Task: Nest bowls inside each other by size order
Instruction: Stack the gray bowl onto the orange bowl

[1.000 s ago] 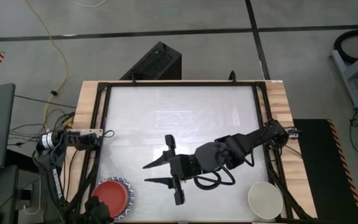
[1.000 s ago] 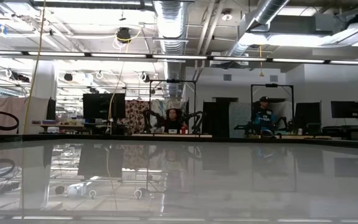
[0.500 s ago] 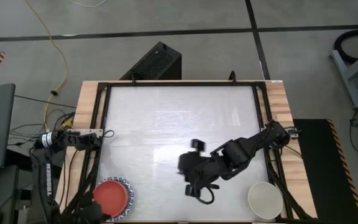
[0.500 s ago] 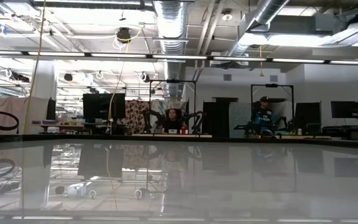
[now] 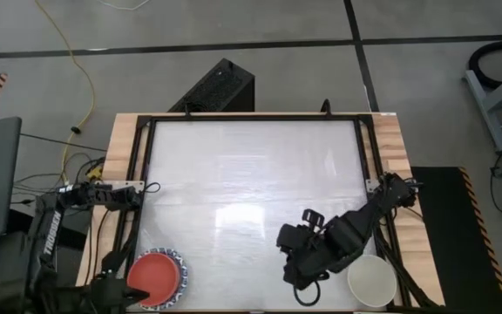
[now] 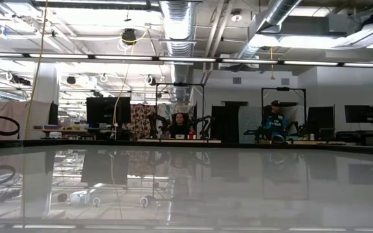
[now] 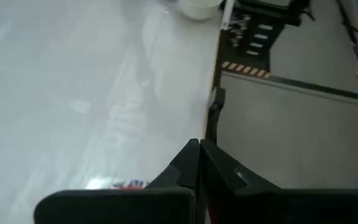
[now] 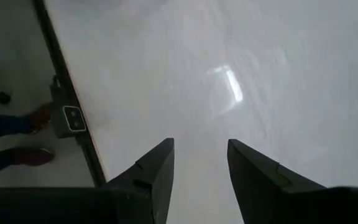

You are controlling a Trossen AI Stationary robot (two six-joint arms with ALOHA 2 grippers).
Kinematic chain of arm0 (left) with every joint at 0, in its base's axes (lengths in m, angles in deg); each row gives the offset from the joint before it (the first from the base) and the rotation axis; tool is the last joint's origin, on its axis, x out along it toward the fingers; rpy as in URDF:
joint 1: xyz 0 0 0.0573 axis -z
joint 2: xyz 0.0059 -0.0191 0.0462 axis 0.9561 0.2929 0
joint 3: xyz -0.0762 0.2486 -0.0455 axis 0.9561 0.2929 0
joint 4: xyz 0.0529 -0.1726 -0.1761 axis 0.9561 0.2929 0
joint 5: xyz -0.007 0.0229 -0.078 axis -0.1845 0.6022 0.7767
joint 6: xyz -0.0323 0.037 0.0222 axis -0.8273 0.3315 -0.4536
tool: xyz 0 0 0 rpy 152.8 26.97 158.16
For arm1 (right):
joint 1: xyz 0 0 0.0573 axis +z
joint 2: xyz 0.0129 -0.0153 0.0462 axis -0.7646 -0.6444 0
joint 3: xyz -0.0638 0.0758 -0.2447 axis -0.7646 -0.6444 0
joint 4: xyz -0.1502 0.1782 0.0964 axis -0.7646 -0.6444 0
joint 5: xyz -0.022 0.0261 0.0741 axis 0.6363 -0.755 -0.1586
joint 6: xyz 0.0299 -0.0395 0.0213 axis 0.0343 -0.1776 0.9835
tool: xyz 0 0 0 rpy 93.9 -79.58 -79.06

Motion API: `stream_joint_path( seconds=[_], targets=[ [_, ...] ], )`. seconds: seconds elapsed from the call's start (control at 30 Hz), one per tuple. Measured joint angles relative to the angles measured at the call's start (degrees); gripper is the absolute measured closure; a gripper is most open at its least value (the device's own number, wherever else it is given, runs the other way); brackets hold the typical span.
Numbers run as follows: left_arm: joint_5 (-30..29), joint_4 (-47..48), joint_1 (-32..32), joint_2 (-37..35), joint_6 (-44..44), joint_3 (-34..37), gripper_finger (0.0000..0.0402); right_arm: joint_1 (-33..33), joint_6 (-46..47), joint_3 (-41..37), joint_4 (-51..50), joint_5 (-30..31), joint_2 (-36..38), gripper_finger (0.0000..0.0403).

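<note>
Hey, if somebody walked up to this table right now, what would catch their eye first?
Probably the red bowl sitting inside a blue-and-white rimmed bowl at the table's near left corner, right beside the left gripper, which is shut. Next, the cream-white bowl alone at the near right corner, with the right gripper open and empty over bare white tabletop next to it.

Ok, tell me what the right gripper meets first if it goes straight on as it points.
Most likely the bare white table top: the right gripper, jaws open, points slantwise down at it, and no bowl shows in its line. How far off that contact lies is unclear.
</note>
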State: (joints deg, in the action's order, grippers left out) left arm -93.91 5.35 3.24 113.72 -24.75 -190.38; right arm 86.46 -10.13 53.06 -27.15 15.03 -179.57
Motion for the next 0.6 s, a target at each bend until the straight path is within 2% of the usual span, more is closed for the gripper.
stream_joint_path(
  seconds=[0.1, 0.23, 0.33, 0.47, 0.6],
  targets=[
    [-0.26, 1.9, -0.4, -0.65, 6.32, -4.53, 0.0401, 1.68, 0.76, -0.3, 1.64, 1.94, 0.51, 0.0233],
    [-3.77, 0.77, -0.89, -4.67, 18.52, -8.51, 0.0401, 3.31, -6.37, -0.25, 10.28, 6.89, 4.04, 0.0233],
    [-8.0, 0.01, -1.34, -7.85, 27.29, -10.6, 0.0401, 3.27, -18.43, -0.25, 24.78, 9.42, 6.84, 0.0233],
    [-10.84, -7.49, -2.16, -13.0, 42.88, -10.92, 0.0401, 2.11, -39.42, -0.21, 46.26, 9.29, 10.41, 0.0233],
    [-7.82, -19.91, -3.98, -17.5, 63.28, -10.95, 0.0401, 0.15, -55.86, -0.19, 58.63, 2.05, 13.87, 0.0233]
  ],
)
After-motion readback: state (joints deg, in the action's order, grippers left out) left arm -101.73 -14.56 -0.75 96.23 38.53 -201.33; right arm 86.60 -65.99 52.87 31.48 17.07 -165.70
